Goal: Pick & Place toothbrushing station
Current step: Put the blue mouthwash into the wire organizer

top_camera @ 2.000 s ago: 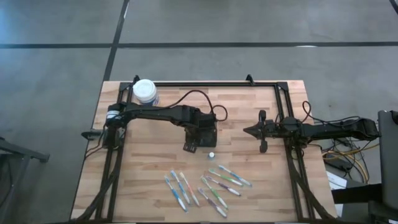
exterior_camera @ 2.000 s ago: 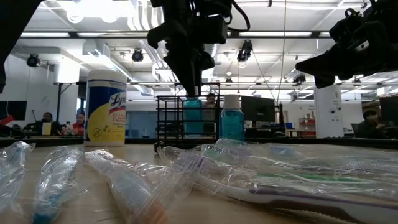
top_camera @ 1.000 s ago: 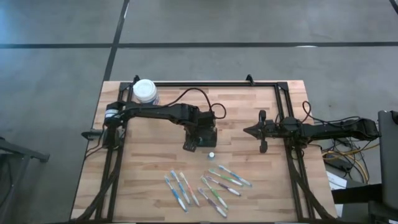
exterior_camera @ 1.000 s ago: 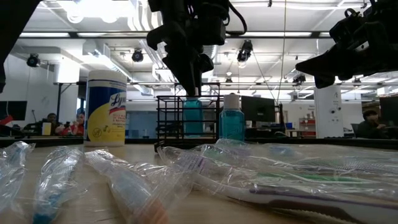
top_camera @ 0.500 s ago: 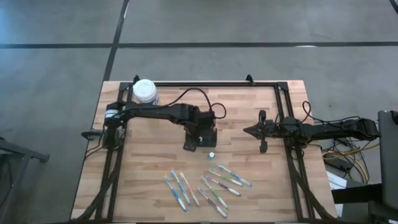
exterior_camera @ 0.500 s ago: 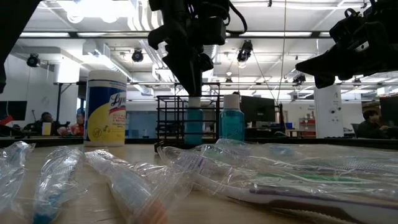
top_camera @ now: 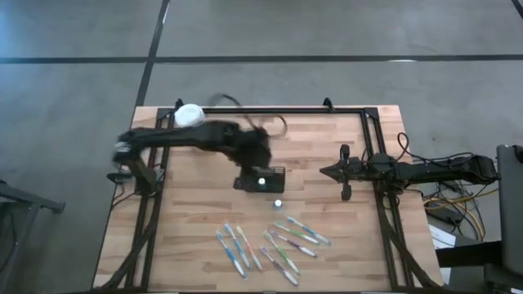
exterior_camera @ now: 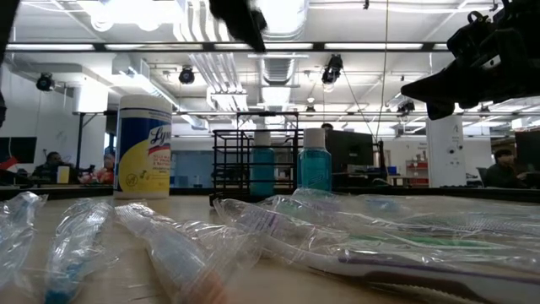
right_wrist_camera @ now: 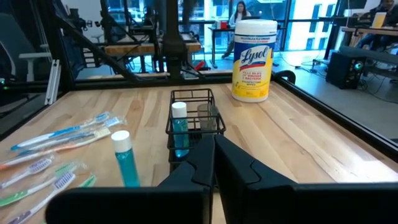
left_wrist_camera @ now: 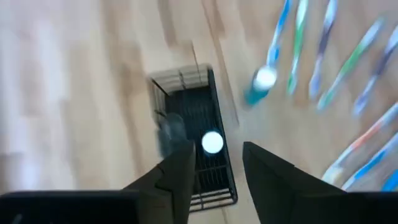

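The holder [top_camera: 261, 179] is a small black wire box with compartments, standing upright near the middle of the bench [top_camera: 188, 237] with a white-capped blue bottle [top_camera: 261, 181] inside. The low view shows that bottle upright through the bars, next to a second one [exterior_camera: 314, 170] standing outside; the high view shows only caps. The left gripper [left_wrist_camera: 210, 173] hangs above the holder, jaws apart and empty, clear of it. The right gripper [right_wrist_camera: 214, 163] waits towards the right edge, fingers closed on nothing.
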Tool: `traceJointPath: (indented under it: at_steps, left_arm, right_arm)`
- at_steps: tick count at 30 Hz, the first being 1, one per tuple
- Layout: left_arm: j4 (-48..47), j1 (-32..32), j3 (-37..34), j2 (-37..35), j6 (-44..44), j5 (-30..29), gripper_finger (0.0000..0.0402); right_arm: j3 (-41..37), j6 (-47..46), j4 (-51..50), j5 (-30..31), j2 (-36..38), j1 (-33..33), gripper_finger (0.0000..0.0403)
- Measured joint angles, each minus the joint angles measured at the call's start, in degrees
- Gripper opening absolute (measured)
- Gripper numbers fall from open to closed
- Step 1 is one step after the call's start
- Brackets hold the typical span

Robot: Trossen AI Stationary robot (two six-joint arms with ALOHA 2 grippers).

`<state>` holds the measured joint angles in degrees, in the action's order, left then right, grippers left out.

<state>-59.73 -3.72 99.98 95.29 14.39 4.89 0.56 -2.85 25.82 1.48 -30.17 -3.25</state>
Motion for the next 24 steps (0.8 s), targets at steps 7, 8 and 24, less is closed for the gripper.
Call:
traceJointPath:
  at_steps: [7, 8, 24]
  left_arm:
    - [19.9, -2.2, -16.3, -23.5, -5.8, -3.0, 0.0026]
    - [22.4, -3.0, -19.7, -27.1, -7.4, -4.5, 0.0013]
    - [56.1, -5.1, -77.6, -70.8, -11.7, -3.9, 0.0002]
  right_arm:
    - [0.0, -0.2, 0.0, 0.0, 0.0, 0.0, 0.0008]
    - [0.0, -0.2, 0.0, 0.0, 0.0, 0.0, 0.0008]
    - [0.0, 0.0, 6.1, 0.0, 0.0, 0.0, 0.0008]
